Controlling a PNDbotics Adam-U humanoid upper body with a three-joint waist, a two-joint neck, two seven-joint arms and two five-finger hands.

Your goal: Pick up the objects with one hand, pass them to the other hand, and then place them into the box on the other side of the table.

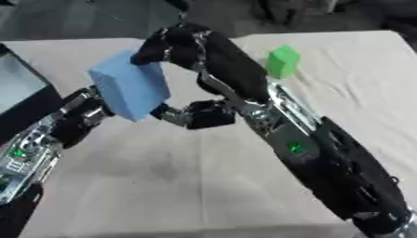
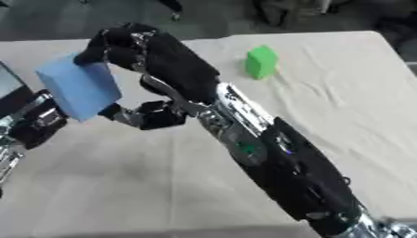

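Blue foam-looking block [image 1: 130, 86] sits mid-left of frame, up off the surface, tilted with its long face toward the camera. Right hand [image 1: 189, 46] has it: fingers [image 1: 155, 49] curl over the block's upper right edge, thumb [image 1: 175, 115] hooks under its lower right corner, so the block is pinched between them. Right arm [image 1: 326, 153] runs diagonally from the lower right corner to centre, black with silver joints, and covers much of the middle of the surface. Left hand [image 1: 81, 116] is at the left edge, just beside the block's lower left side; plainly in view, but cannot tell whether its fingers touch the block. Left forearm [image 1: 24, 155] comes up from the lower left corner. Green block [image 2: 261, 61] stands upright on the surface in the upper right area, well apart from the blue one, just past the right arm and untouched. Surface [image 1: 187, 186] is covered with a beige cloth, slightly wrinkled on the right side. Dark box-like thing [image 1: 20, 90] with a grey inner face at the left edge, cut off by the frame, near the left hand. Dark floor [image 1: 81, 18] runs along the top of the frame.
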